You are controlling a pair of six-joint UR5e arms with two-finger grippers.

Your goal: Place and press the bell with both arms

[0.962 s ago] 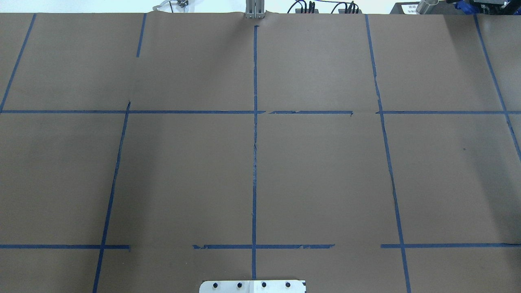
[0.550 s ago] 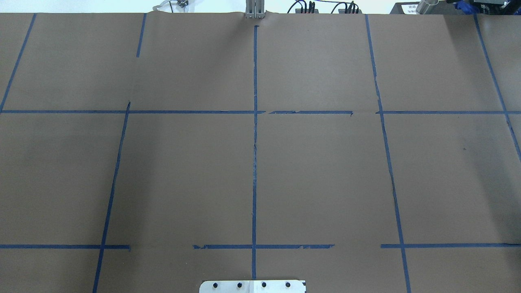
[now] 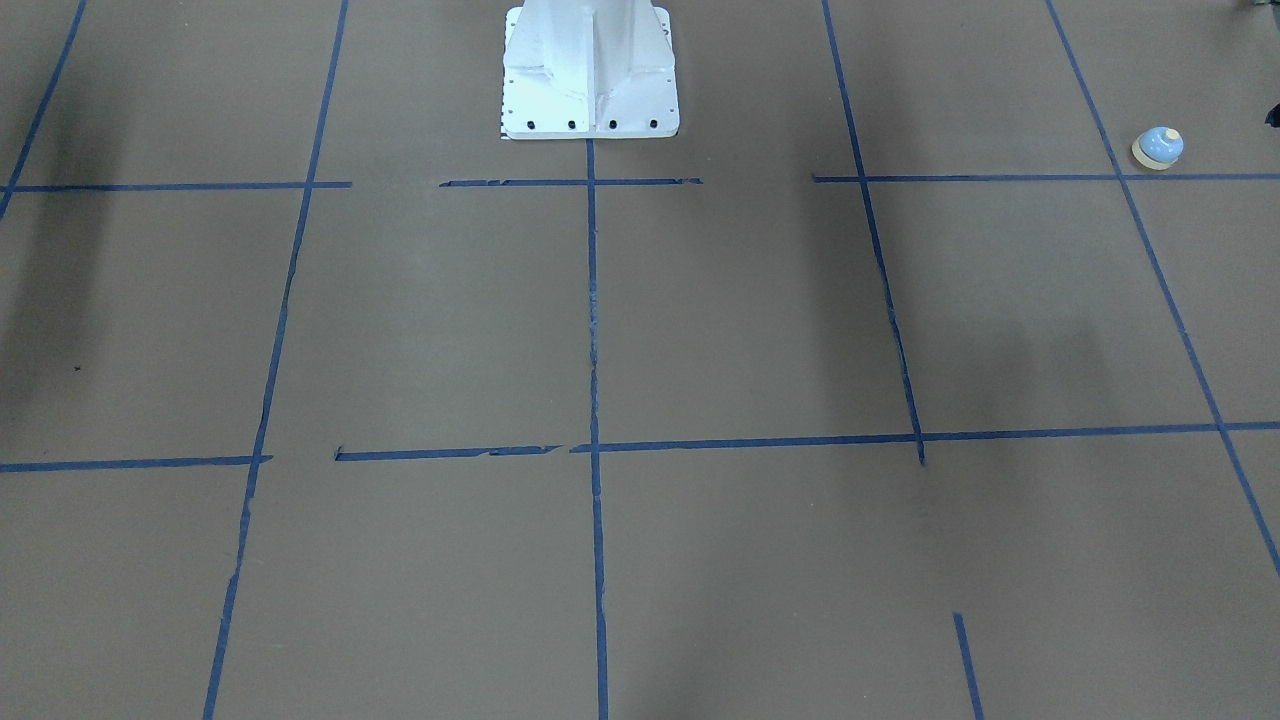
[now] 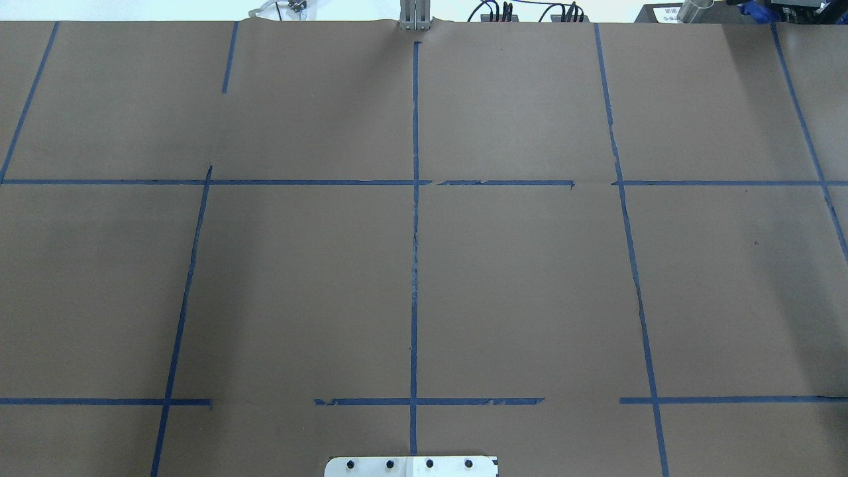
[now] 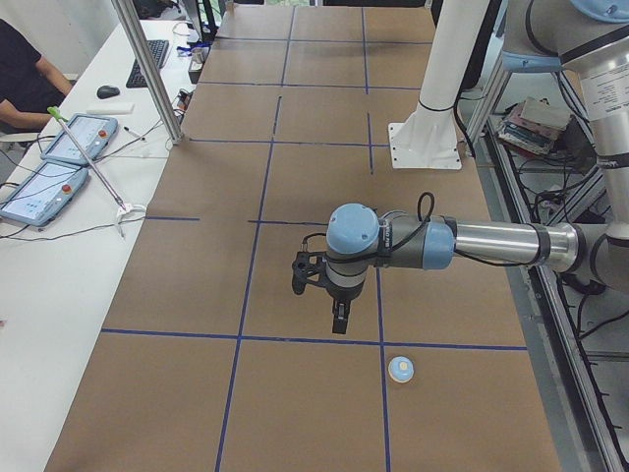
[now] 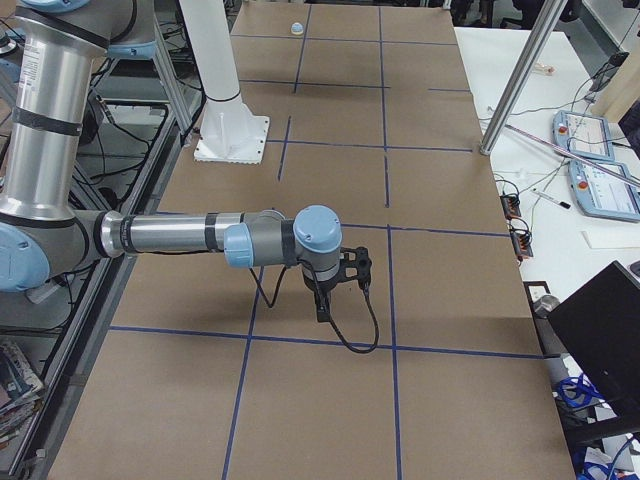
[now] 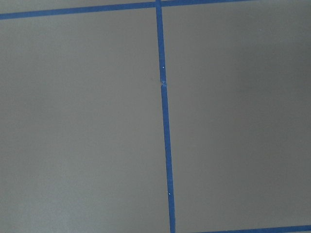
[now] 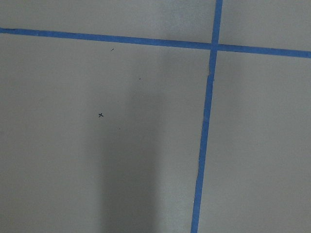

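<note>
Brown paper tabletop (image 4: 530, 298), ruled into squares by strips of blue tape (image 4: 415, 265), carries the one object that matters. The small light-blue dome-shaped bell with cream button and cream rim (image 5: 401, 369) stands upright at the tabletop's end on the robot's left, just beside a tape crossing, with nothing gripping it. The black two-finger left gripper (image 5: 337, 324) hangs above the paper near it, pointing down. From that gripper the bell lies a little further toward the left end and closer to the robot's side. The black two-finger right gripper (image 6: 322, 312) hangs over the opposite end, well apart from the bell. The silver-tubed left arm (image 5: 491, 241) is therefore plainly nearer and probably the one to fetch it. Being round, the bell offers no long axis to line up with. Whether either gripper's fingers stand apart or together cannot be told, since only the side views show them.
</note>
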